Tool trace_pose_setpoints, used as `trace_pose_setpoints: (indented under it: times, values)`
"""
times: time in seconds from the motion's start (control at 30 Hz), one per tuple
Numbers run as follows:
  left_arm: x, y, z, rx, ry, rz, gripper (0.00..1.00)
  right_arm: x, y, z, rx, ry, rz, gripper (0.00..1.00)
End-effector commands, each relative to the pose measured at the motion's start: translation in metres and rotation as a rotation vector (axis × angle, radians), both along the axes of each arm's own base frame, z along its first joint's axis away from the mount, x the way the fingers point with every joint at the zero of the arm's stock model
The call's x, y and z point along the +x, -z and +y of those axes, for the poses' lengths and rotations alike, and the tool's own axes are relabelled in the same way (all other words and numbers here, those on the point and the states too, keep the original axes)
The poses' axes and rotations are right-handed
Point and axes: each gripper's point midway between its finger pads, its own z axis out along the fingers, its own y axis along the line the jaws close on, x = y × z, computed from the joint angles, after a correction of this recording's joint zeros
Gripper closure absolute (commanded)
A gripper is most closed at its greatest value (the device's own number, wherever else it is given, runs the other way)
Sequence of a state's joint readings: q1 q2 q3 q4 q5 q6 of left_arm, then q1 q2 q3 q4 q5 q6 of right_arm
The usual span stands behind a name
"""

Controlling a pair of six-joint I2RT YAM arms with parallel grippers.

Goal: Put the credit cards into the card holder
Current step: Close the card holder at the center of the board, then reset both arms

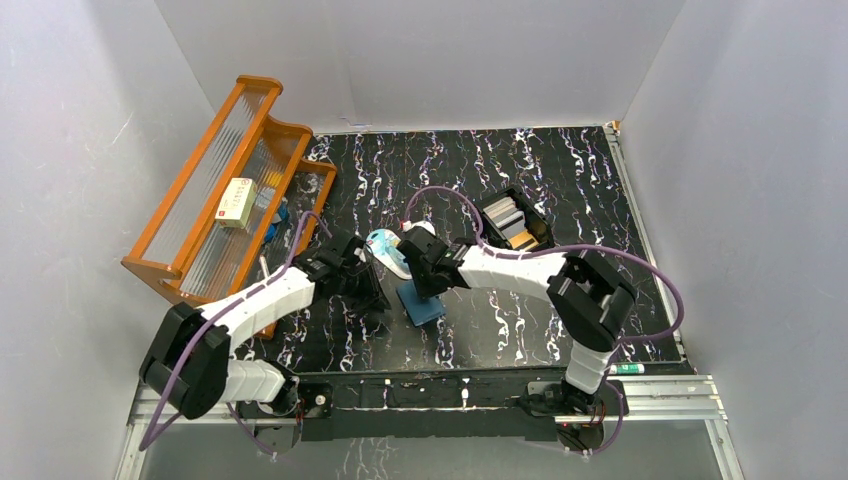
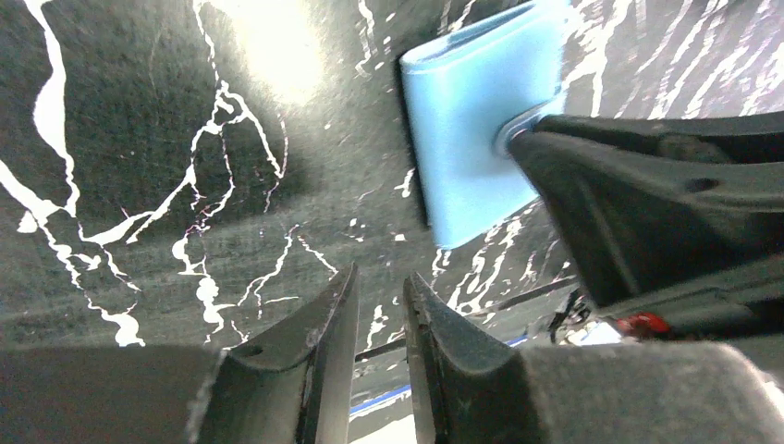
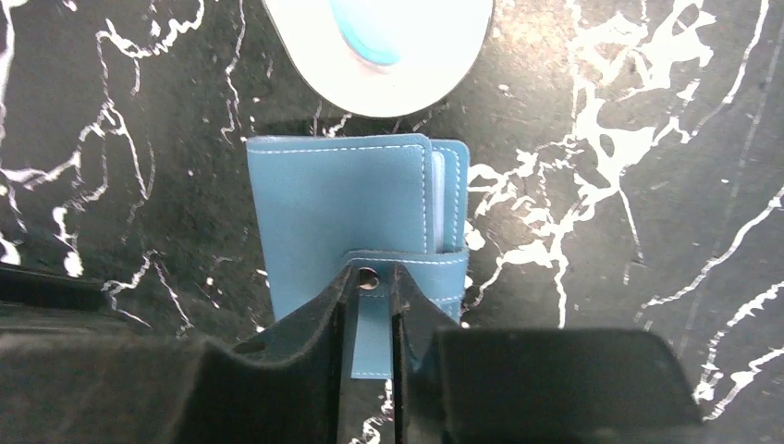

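**A:** Where is the holder?

**B:** The flat teal-blue folding card holder [image 3: 342, 203] lies closed on the black, white-veined surface [image 3: 647, 185], directly under the right pincer [image 3: 372, 273]. White stitching runs along its edges, and clear pocket edges peek out on the pincer's right side.

**A:** And what is that pincer doing?

**B:** Its jaws are drawn in on the holder's narrow blue strap [image 3: 370, 338], right at the round metal snap [image 3: 369, 277]. One finger is on each side of the snap.

**A:** The other one?

**B:** The left pincer [image 2: 381, 276] hovers over bare surface. Its jaws are a narrow slit apart with nothing between them. The holder lies ahead of it and to its right, not touching it.

**A:** The cards?

**B:** The pale grey and orange-tan plastic credit cards [image 1: 508, 215] stand on edge in a black open-topped box [image 1: 541, 217]. That box is well apart from the right pincer, beyond it on its right.

**A:** Anything to read?

**B:** A cream box [image 1: 237, 202] with a red mark rests on the orange ribbed plastic rack [image 1: 215, 190], far to the left of the left pincer. Its print is too small to read. A white oval item with a light-blue middle [image 3: 379, 46] sits just ahead of the right pincer, near the holder's far edge but apart from it.
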State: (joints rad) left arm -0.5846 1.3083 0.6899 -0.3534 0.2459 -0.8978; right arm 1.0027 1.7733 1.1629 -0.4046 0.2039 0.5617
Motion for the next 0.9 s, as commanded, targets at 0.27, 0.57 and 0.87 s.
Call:
trace_pose_setpoints:
  times: [0.27, 0.57, 0.87]
  values:
    - [0.05, -0.185, 0.021, 0.021, -0.026, -0.476, 0.37, 0.001, -0.176, -0.023, 0.309, 0.053, -0.254, 0.33]
    - [0.025, -0.284, 0.036, -0.085, 0.007, -0.693, 0.01, -0.002, -0.294, -0.097, 0.468, 0.227, -0.513, 0.02]
    - [0.004, -0.325, 0.05, -0.193, -0.035, -0.859, 0.01, -0.016, -0.328, -0.154, 0.561, 0.385, -0.598, 0.02]
